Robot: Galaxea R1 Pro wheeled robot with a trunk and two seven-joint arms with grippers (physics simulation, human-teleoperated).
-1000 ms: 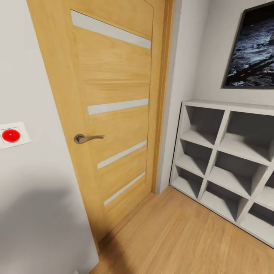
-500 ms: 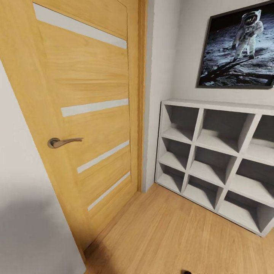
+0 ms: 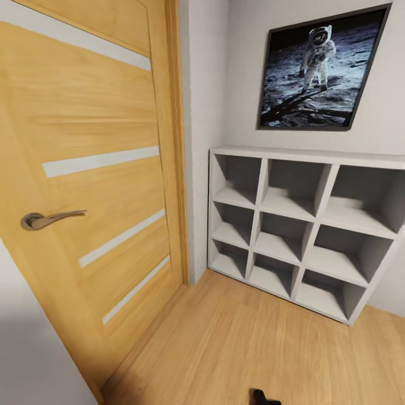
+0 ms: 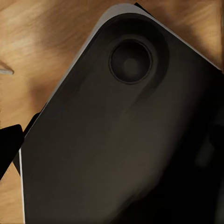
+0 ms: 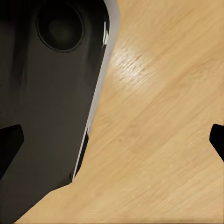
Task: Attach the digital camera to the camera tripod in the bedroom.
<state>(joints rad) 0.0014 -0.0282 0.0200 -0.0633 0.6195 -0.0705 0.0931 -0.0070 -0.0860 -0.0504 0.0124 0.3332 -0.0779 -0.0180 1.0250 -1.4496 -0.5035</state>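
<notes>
Glossy wood-grain door (image 3: 84, 169), metal handle (image 3: 48, 219), perhaps matt painted shelf (image 3: 298, 225).

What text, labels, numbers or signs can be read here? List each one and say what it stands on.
None: no readable word, number or brand shows in these pictures.
The framed picture on the wall shows an astronaut on the moon, with no legible lettering.
The wooden door, its handle and the white cube shelf carry no markings.

Light wood plank floor (image 3: 242, 343); white cube shelf unit (image 3: 292, 225) stands on it against wall, beside door; cubbies bare.
</notes>
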